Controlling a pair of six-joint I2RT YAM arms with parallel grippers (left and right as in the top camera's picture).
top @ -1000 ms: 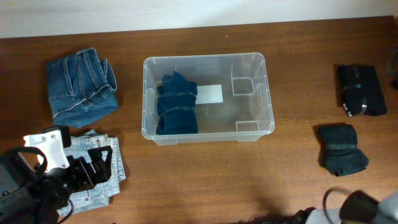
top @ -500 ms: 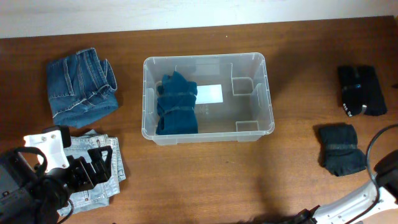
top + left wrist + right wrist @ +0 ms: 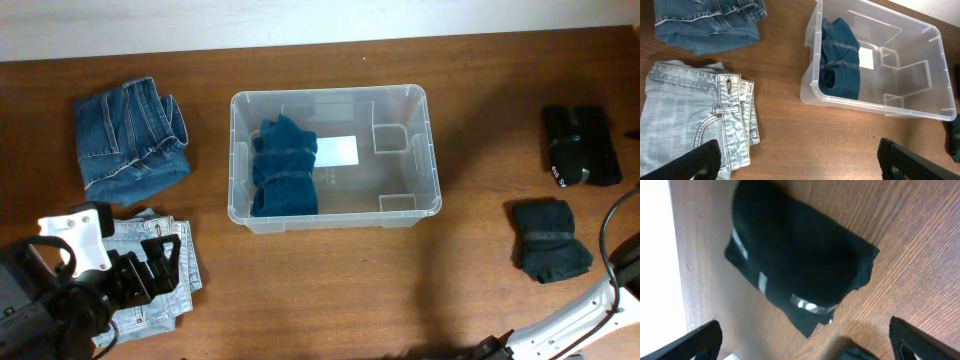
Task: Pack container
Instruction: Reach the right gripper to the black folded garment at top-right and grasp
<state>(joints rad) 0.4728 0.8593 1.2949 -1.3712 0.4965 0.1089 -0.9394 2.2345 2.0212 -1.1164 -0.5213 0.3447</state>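
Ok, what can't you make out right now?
- Label text in the container: too small, overhead and left wrist.
- Right gripper: mostly outside the overhead frame, past the right edge.
- Light jeans: partly under the left gripper, overhead.

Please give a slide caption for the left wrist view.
Open left hand by light jeans; clear container holds one folded teal garment.
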